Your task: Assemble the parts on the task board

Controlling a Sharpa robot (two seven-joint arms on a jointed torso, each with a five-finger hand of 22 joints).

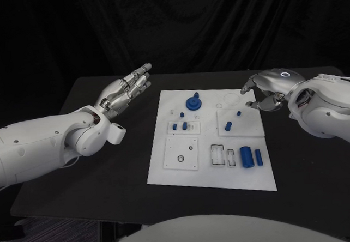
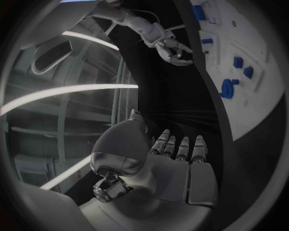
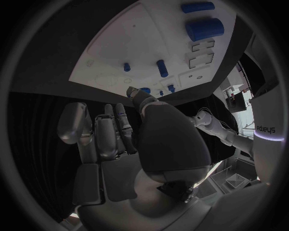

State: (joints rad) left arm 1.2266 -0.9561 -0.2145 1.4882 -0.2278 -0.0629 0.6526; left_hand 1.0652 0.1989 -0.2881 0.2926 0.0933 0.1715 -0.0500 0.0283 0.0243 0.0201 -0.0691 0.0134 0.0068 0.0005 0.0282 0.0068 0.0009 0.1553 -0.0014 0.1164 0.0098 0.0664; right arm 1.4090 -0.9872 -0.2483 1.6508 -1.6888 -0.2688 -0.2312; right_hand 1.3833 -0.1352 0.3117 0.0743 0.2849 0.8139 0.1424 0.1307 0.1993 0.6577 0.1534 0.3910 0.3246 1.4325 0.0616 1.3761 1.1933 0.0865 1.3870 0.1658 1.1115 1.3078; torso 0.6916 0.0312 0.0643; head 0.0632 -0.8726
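- One white task board (image 1: 166, 173) sits in the middle of the black table (image 1: 303, 169), long side running near to far.
- I count about seven blue parts on it, though a couple are tiny so don't hold me to that.
- Far end: one round blue gear-looking piece (image 1: 193, 102) with a peg sticking up, standing near the middle of the far edge.
- Just nearer than that, two little blue pegs (image 1: 180, 125) stand side by side in a small raised plate on the board's left half.
- Right half: two more small blue pegs (image 1: 233, 120) on a square plate, one a bit farther than the other.
- Near right corner: one fat blue cylinder (image 1: 246, 156) and one thinner blue bar (image 1: 259, 157) lie side by side, next to two empty-looking rectangular slots.
- Left hand (image 1: 126, 89) hovers left of the board's far corner, fingers stretched out flat and apart, holding nothing.
- Right hand (image 1: 266, 93) hangs over the board's far right corner, fingers curled down toward the board; I can't spot anything between them, and can't really tell if it's gripping or not.
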